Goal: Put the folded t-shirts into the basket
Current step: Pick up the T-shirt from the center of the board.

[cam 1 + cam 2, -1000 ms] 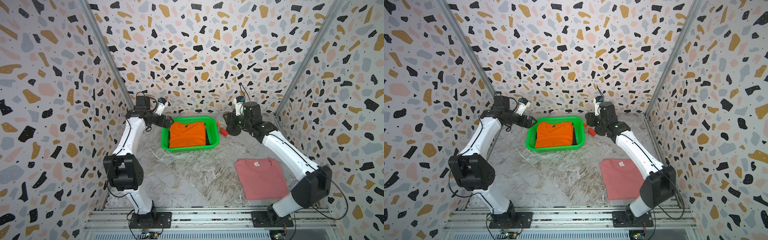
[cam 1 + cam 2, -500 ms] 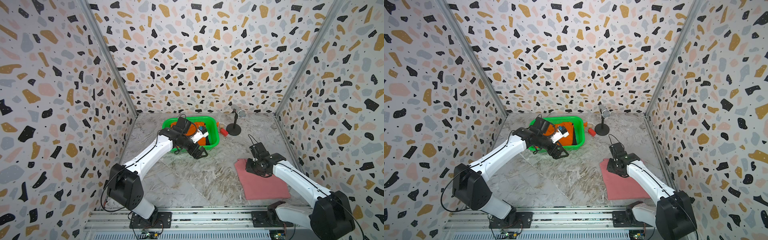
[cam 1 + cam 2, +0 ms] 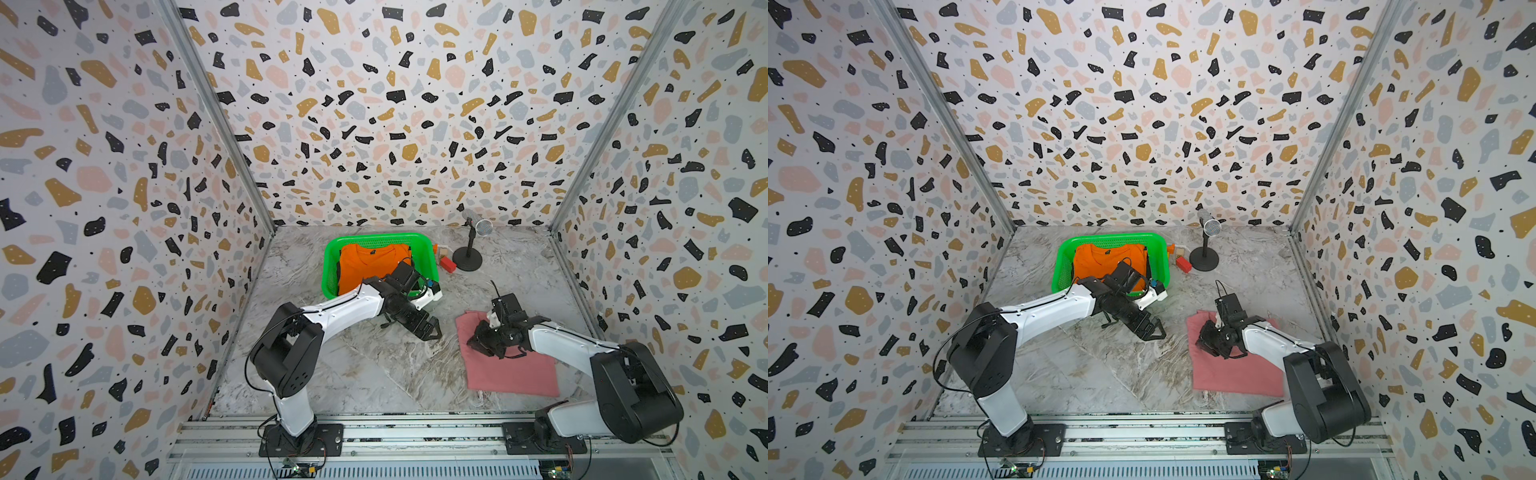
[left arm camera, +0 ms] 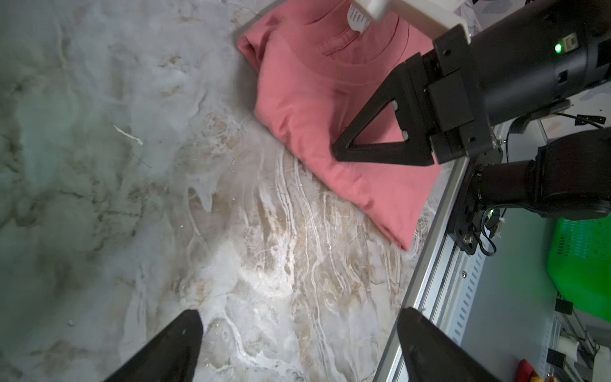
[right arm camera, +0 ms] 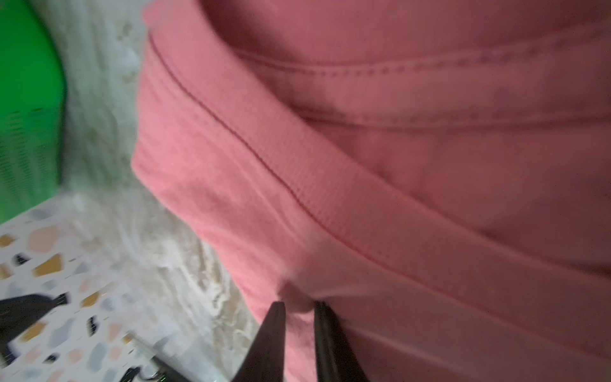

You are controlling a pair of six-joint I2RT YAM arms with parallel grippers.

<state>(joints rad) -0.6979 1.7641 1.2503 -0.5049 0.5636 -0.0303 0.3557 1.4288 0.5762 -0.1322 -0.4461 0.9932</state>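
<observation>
Pink t-shirt [image 3: 511, 370] lies on the table [image 3: 374, 374], its edge pinched in the right gripper [image 5: 299, 306], while the left gripper [image 4: 299, 312] hangs wide open nearby

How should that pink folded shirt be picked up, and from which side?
Pinch the pink t-shirt at the thick fold along its edge near the collar, on the side facing the basket, coming down from above. It lies flat on the table, so only that raised fold offers a lip; the right tool has it bunched between its tips.
</observation>
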